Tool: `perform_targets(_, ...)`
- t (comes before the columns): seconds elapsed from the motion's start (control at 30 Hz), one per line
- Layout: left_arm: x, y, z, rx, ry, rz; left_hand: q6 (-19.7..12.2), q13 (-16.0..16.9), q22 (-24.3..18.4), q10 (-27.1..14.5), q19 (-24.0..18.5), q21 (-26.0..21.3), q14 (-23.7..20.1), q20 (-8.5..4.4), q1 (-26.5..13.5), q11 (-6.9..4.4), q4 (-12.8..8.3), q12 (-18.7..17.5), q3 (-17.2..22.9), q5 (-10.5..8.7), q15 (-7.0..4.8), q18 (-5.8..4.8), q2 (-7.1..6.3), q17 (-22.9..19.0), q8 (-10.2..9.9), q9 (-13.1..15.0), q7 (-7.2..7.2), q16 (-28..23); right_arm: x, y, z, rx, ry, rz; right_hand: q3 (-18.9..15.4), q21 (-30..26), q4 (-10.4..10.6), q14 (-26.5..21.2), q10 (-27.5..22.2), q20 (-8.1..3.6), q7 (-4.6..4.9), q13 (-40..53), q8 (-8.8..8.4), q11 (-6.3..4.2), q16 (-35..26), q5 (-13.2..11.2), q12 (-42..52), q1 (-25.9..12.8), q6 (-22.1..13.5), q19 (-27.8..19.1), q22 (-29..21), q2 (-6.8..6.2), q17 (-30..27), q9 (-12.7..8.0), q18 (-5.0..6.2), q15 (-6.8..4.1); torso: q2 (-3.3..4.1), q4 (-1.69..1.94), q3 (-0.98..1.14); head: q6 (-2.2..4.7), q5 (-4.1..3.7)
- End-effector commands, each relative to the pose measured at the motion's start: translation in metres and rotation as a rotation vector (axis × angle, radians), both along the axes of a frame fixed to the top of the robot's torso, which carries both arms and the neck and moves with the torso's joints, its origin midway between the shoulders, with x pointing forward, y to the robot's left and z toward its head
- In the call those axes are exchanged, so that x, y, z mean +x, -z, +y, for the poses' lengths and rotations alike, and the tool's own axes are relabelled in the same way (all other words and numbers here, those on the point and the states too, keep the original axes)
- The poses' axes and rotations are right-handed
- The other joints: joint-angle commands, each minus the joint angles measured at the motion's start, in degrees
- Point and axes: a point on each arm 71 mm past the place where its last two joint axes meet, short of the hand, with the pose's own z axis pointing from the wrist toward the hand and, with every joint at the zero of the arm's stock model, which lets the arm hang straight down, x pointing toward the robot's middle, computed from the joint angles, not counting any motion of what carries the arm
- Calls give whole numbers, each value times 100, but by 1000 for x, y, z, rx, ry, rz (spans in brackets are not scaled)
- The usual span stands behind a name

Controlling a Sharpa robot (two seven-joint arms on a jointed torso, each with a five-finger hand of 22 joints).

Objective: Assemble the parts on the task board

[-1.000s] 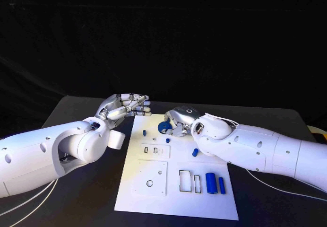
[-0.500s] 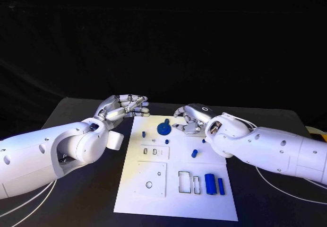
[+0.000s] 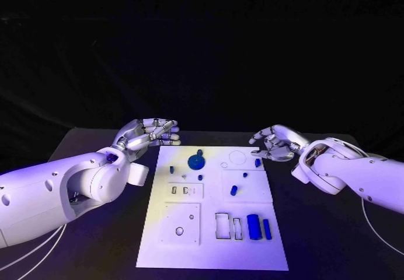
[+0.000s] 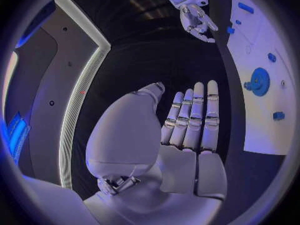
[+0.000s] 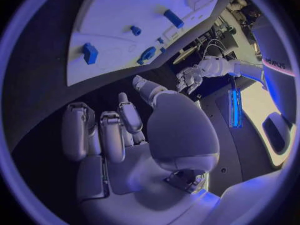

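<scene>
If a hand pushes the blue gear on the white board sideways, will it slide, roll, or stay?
The blue gear looks flat and seated on the task board, with a raised hub, so it would probably turn or resist rather than roll. It appears to be small rigid plastic, likely light. Its toothed rim should give fingers some grip.

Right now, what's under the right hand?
Bare black table just off the task board. The right hand holds nothing; its far side is hidden.

Chunky glossy white arms with small dark screw holes, thin white cables underneath, and jointed silver hands: left hand point(image 3: 150, 133), right hand point(image 3: 274, 143).
</scene>
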Motion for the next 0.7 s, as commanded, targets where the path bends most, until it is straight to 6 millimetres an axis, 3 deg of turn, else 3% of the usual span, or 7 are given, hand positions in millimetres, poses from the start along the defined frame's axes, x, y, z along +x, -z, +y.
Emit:
perform_targets(0.03, 2, 0, -1, -15, 29, -2, -12, 7, -7, 47, 26, -29, -14, 16, -58, 10, 22, -38, 16, -31, 24, 74, 7, 7, -28, -5, 171, -35, -1, 2, -9, 53, -40, 40, 10, 45, -57, 496, 19, -50, -30, 18, -43, -38, 28, 41, 42, 85, 0, 16, 320, -11, 1072, 4, -14, -43, -31, -27, 36, 0, 5)
perform_targets(0.23, 3, 1, 0, -13, 27, 0, -12, 7, -7, 47, 26, -30, -15, 17, -60, 9, 21, -39, 16, -30, 24, 74, 8, 8, -29, -5, 171, -36, 1, 10, -30, 18, -6, 47, 2, 48, -99, 500, 26, -74, -13, 13, -110, -32, 34, 56, 34, 100, -78, 21, 330, -59, 1089, -9, -18, -51, -36, -30, 58, -41, -6)
perform_targets(0.5, 3, 2, 0, -13, 27, 2, -11, 7, -9, 48, 25, -31, -17, 17, -62, 9, 19, -41, 18, -29, 24, 74, 10, 9, -28, -5, 170, -38, -1, 24, -33, -18, 0, 64, -15, 20, -136, 504, -6, -39, 89, -23, -212, 54, 42, 100, -4, 108, -207, 1, 312, -84, 1110, -21, -15, 14, -26, -44, 51, -113, 0)
perform_targets(0.7, 2, 1, -1, -14, 29, 3, -11, 7, -10, 49, 24, -33, -20, 18, -62, 8, 16, -42, 19, -29, 25, 74, 10, 11, -29, -5, 169, -39, 0, 34, -32, -37, 12, 75, -4, 22, -150, 508, -21, -15, 122, -34, -247, 85, 49, 156, -15, 122, -249, 6, 320, -71, 1128, -21, -16, 42, -29, -28, 36, -141, -26)
